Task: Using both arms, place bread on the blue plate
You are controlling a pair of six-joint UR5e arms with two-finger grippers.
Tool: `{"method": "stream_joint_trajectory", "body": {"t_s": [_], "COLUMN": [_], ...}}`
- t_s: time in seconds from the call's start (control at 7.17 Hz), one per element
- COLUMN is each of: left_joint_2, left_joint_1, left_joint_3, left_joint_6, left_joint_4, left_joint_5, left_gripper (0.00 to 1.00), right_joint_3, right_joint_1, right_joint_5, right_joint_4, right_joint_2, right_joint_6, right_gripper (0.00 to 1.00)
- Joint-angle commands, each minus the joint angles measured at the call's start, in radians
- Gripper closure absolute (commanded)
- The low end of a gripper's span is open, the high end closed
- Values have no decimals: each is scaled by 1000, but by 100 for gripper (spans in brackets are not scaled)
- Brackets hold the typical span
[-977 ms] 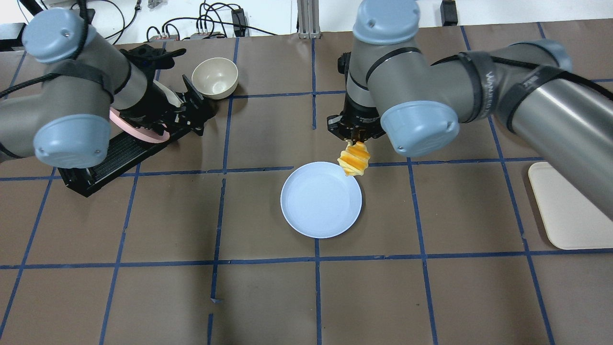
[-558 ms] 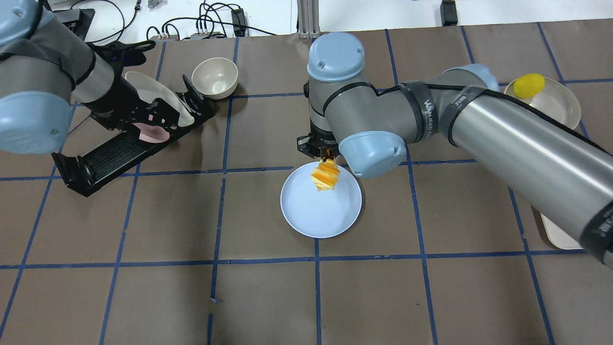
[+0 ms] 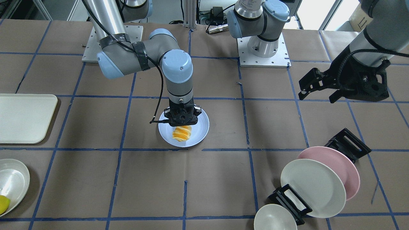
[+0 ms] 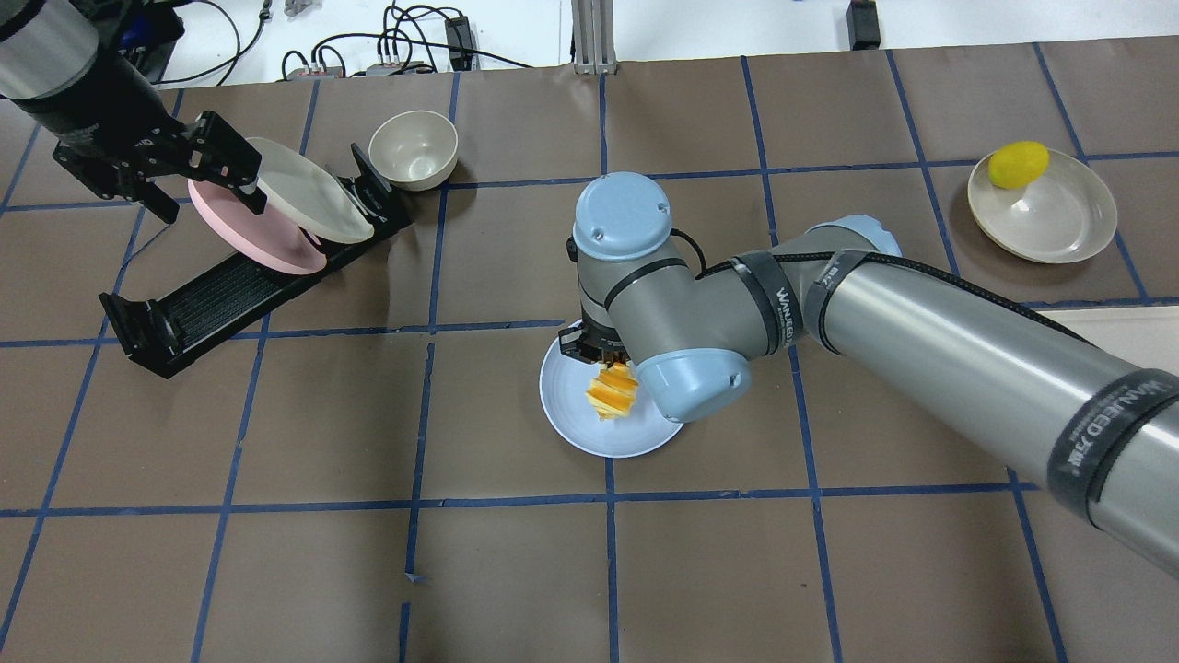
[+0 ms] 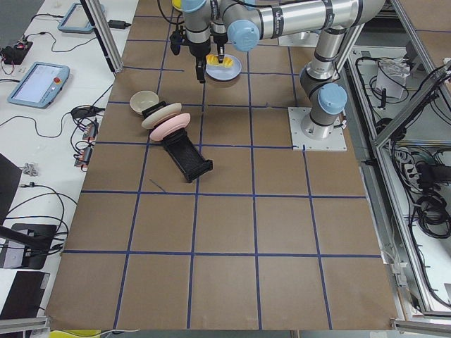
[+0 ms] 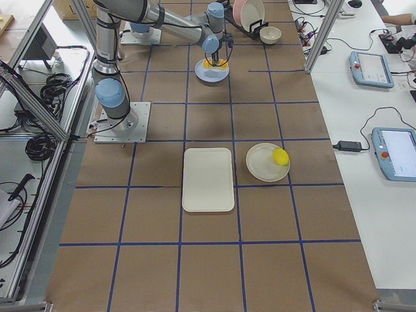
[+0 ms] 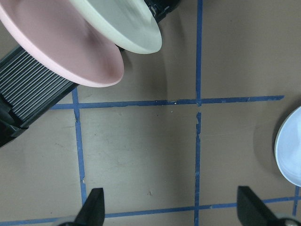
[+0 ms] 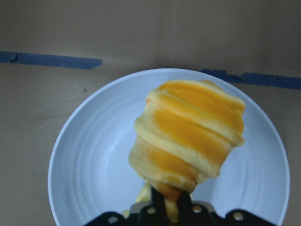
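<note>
The bread (image 4: 612,391), striped orange and pale yellow, hangs by one end from my right gripper (image 4: 608,366), which is shut on it. It hangs over the middle of the blue plate (image 4: 573,416), close to the surface; I cannot tell if it touches. The right wrist view shows the bread (image 8: 188,136) over the plate (image 8: 89,155). In the front view the right gripper (image 3: 181,124) holds the bread (image 3: 181,133) above the plate (image 3: 199,127). My left gripper (image 4: 198,170) is open and empty, raised beside the dish rack; it also shows in the front view (image 3: 318,92).
A black dish rack (image 4: 203,295) at the back left holds a pink plate (image 4: 239,230) and a cream plate (image 4: 313,203). A cream bowl (image 4: 413,147) stands beside it. A yellow fruit (image 4: 1018,164) lies in a cream dish (image 4: 1059,221). A cream tray (image 3: 22,118) lies on my right.
My right gripper carried the bread from beyond the plate's far right rim to over its middle and lowered it. My left arm pulled back and up from the rack.
</note>
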Motion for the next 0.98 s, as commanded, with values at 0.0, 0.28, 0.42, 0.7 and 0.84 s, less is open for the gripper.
{"method": "stream_joint_trajectory", "body": {"t_s": [0.0,0.28,0.42,0.7,0.84], "left_joint_2": [13,-13,-20,-9,-9], "left_joint_1": [-14,-20,-37,-51,-49], "left_joint_3": [-6,-10,-10,-3,-3], "left_joint_6": [-8,-4,1,-1,-5], "left_joint_4": [-5,0,0,3,18], "left_joint_5": [0,-36,-67,-69,-60], "left_gripper": [0,0,0,0,0], "right_joint_3": [29,27,29,14,14], "right_joint_1": [4,5,3,-35,-104], "right_joint_5": [3,22,22,16,12], "right_joint_4": [-14,-22,-26,-26,-26], "right_joint_2": [-28,-32,-32,-65,-111], "right_joint_6": [-6,-7,-10,-95,-177], "right_gripper": [0,0,0,0,0]}}
